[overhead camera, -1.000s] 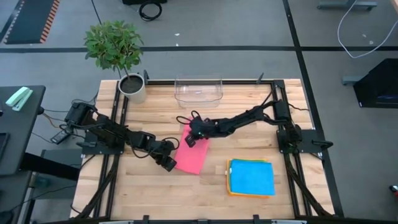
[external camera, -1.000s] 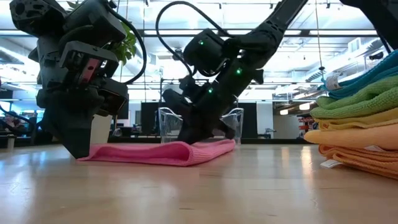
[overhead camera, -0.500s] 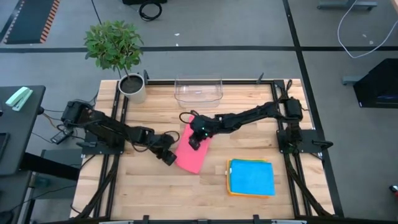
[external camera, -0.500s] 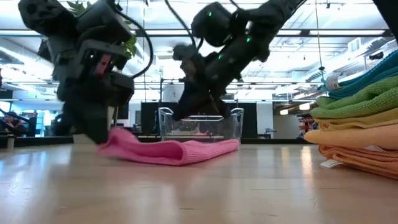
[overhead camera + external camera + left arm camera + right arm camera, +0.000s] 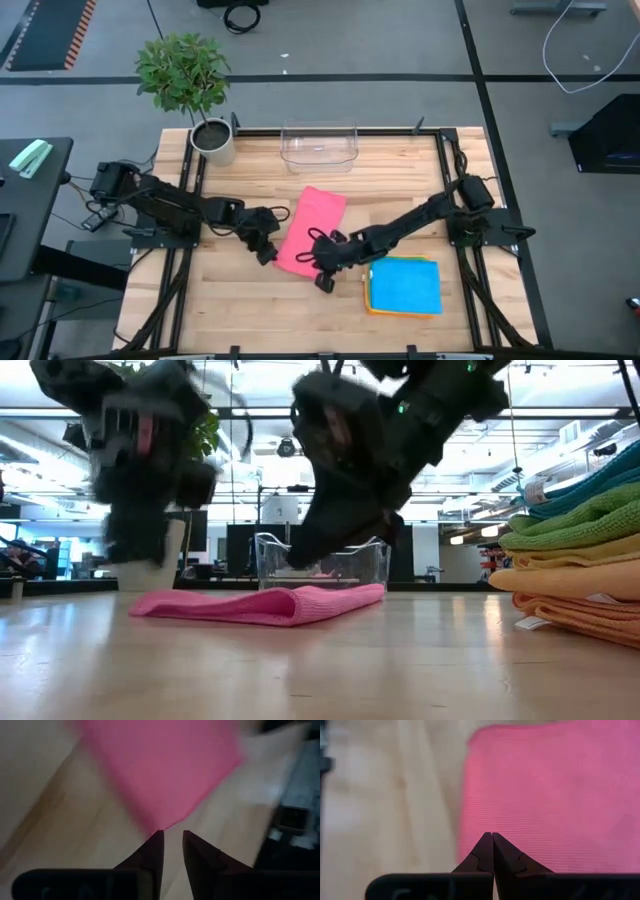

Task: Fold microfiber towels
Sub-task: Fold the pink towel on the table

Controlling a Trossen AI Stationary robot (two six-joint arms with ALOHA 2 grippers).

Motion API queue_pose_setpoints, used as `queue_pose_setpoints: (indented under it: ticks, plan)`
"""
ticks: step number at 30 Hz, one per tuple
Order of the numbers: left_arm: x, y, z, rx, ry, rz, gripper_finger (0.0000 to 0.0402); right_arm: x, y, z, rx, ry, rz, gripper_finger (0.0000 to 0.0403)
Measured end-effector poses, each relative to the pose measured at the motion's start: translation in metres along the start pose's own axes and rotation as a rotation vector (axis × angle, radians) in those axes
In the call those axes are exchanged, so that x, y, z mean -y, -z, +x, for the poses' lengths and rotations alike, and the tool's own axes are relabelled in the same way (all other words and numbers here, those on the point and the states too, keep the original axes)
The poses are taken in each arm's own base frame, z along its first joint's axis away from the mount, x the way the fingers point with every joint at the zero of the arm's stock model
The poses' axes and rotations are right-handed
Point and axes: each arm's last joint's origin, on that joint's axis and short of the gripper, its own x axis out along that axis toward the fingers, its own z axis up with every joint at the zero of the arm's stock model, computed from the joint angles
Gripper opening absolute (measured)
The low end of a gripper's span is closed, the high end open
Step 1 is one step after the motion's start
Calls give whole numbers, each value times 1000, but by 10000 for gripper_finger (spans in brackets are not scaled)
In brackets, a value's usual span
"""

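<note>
While the left gripper (image 5: 266, 250), jaws slightly parted and empty, and the shut, empty right gripper (image 5: 322, 276) are flanking it, the folded pink towel (image 5: 311, 229) is lying flat at the frame's centre

**A:** Where can you pass on the bench (image 5: 250, 310)?

**B:** You have bare wood along the near edge and in the near-left corner. The strip between the clear bin (image 5: 319, 146) at the far edge and the pink towel (image 5: 311, 229) is open too.

**A:** What stands in your way?

**B:** The potted plant (image 5: 210, 135) fills the far-left corner. The towel stack (image 5: 405, 285) blocks the near-right part. Both arms crowd the middle: the left end effector (image 5: 266, 253) just beside the pink towel's left edge, the right end effector (image 5: 325, 282) at its near corner.
</note>
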Motion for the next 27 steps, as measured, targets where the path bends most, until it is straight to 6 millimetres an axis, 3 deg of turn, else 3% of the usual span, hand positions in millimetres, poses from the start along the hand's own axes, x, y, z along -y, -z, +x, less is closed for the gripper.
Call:
queue_pose_setpoints:
  ticks: [4,7,11,14,19,23,27]
  plan:
    - [34,-3,-6,205,130,305,65,6,3,2,-7,28,42,3]
    - [34,0,3,209,48,409,27,3,9,2,-8,21,51,3]
    - [20,-6,19,187,-32,422,11,-7,14,8,11,-39,47,3]
    - [7,-10,30,160,-76,419,13,-2,26,23,-38,-22,73,3]
    - [-6,-13,43,112,-115,426,8,-3,32,30,-60,-38,103,3]
    - [-7,-10,46,59,-94,397,13,-8,36,30,-107,-95,100,3]
    - [3,5,50,-68,25,345,5,-21,41,27,-163,-163,50,3]
